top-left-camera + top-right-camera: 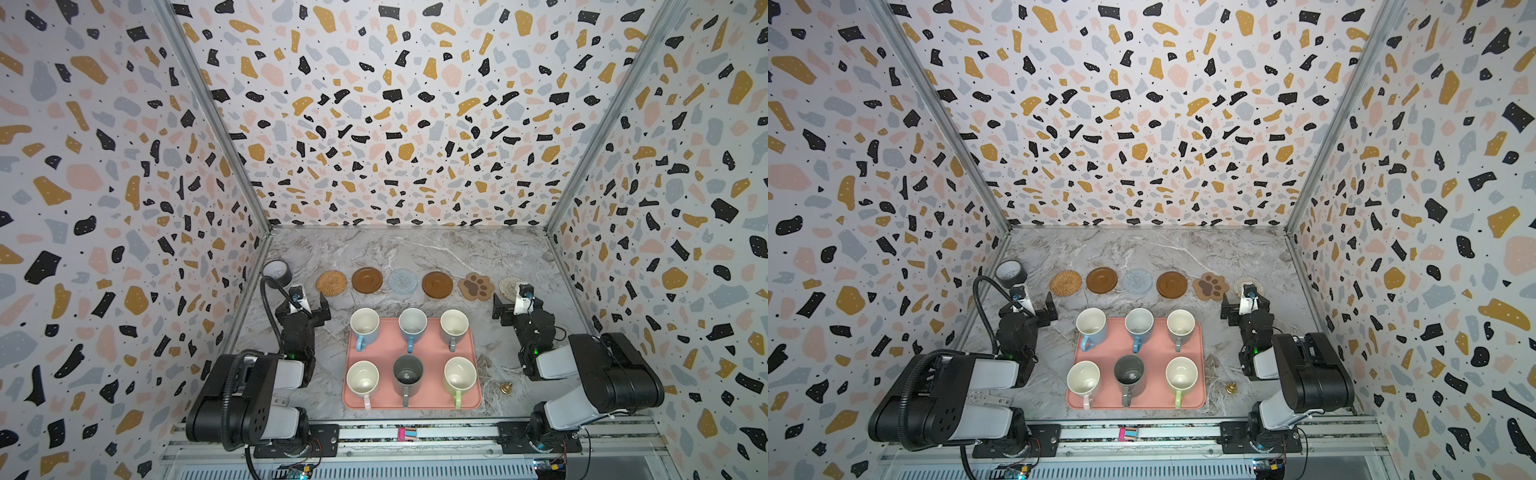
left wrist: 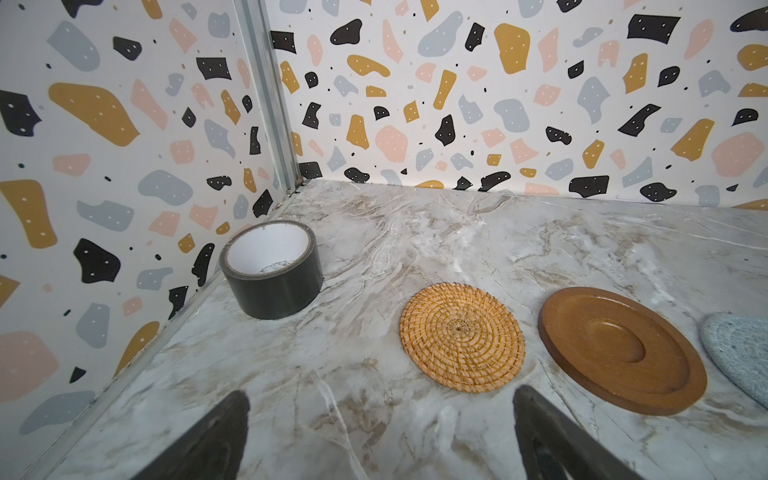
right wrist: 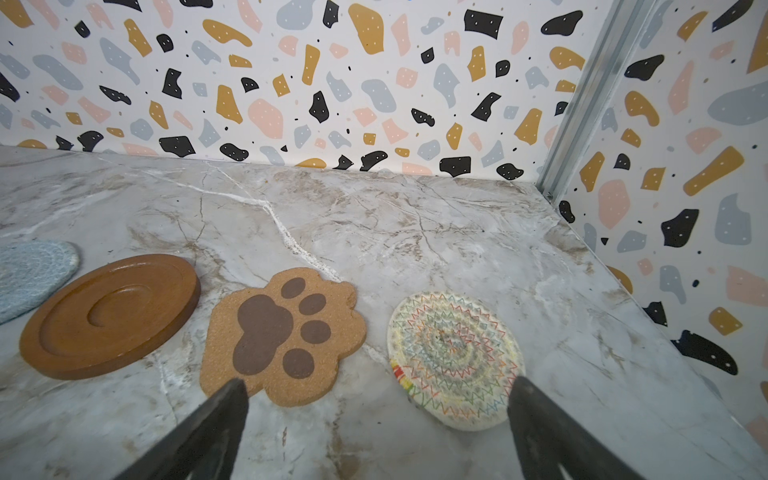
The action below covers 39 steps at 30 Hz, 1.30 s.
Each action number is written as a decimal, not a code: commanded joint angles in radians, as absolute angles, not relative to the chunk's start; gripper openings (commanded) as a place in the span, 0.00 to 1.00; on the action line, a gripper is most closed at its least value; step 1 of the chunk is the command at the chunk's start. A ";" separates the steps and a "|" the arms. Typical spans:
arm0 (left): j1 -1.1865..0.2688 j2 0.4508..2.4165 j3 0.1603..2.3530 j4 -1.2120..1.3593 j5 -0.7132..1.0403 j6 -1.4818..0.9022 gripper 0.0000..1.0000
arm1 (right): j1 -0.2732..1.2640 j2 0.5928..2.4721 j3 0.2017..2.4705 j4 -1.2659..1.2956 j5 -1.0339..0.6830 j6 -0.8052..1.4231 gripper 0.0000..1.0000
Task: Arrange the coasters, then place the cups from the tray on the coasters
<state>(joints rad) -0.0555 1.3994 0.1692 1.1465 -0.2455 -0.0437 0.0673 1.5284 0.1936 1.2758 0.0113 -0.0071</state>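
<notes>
Six coasters lie in a row behind the tray: rattan round (image 1: 331, 283), brown wooden disc (image 1: 367, 279), pale blue round (image 1: 402, 281), a second brown disc (image 1: 437, 284), paw-shaped (image 1: 476, 286) and cream round (image 1: 508, 284). The pink tray (image 1: 432, 351) holds six upright cups: light blue (image 1: 365, 326), deeper blue (image 1: 412, 326), grey-beige (image 1: 454, 327), pale pink (image 1: 363, 380), dark grey (image 1: 407, 374), light green (image 1: 460, 377). My left gripper (image 2: 380, 401) stands open and empty over bare table near the rattan coaster (image 2: 461, 336). My right gripper (image 3: 377, 384) is open and empty, just short of the paw (image 3: 282, 336) and cream (image 3: 455, 357) coasters.
A dark grey tape roll (image 1: 276, 272) sits in the far left corner by the side wall. A small brass object (image 1: 505, 387) stands right of the tray. Patterned walls close in three sides; both arm bases sit on a metal rail (image 1: 415, 434) along the front edge.
</notes>
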 commanded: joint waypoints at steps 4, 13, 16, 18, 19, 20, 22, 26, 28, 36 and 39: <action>-0.060 1.404 0.169 1.203 -0.256 -0.031 0.99 | 0.071 1.505 0.202 1.278 0.024 -0.017 0.99; -0.061 1.316 0.306 0.861 -0.265 -0.051 0.99 | 0.075 1.467 0.216 1.230 0.033 -0.018 0.99; -0.061 1.274 0.438 0.611 -0.230 -0.083 0.99 | 0.077 1.391 0.246 1.120 0.039 -0.019 0.99; -0.061 1.235 0.458 0.571 -0.204 -0.123 1.00 | 0.080 1.352 0.261 1.063 0.046 -0.021 0.99; -0.061 1.214 0.471 0.546 -0.194 -0.141 0.99 | 0.086 1.325 0.276 1.019 0.058 -0.021 0.99; -0.061 1.201 0.489 0.517 -0.182 -0.155 0.99 | 0.090 1.303 0.296 0.974 0.065 -0.020 0.99; -0.063 1.186 0.544 0.428 -0.165 -0.191 0.99 | 0.094 1.255 0.357 0.851 0.065 0.007 0.99; -0.064 1.212 0.669 0.231 -0.100 -0.204 1.00 | 0.102 1.239 0.590 0.443 0.125 0.174 0.99; -0.064 1.244 0.734 0.138 -0.074 -0.230 1.00 | 0.106 1.279 0.760 0.182 0.140 0.260 0.99; -0.126 1.399 0.870 0.061 0.082 -0.315 0.99 | 0.195 1.347 0.996 -0.151 0.097 0.438 0.99; -0.162 1.478 0.948 0.011 0.087 -0.311 1.00 | 0.213 1.341 0.995 -0.175 0.037 0.500 0.99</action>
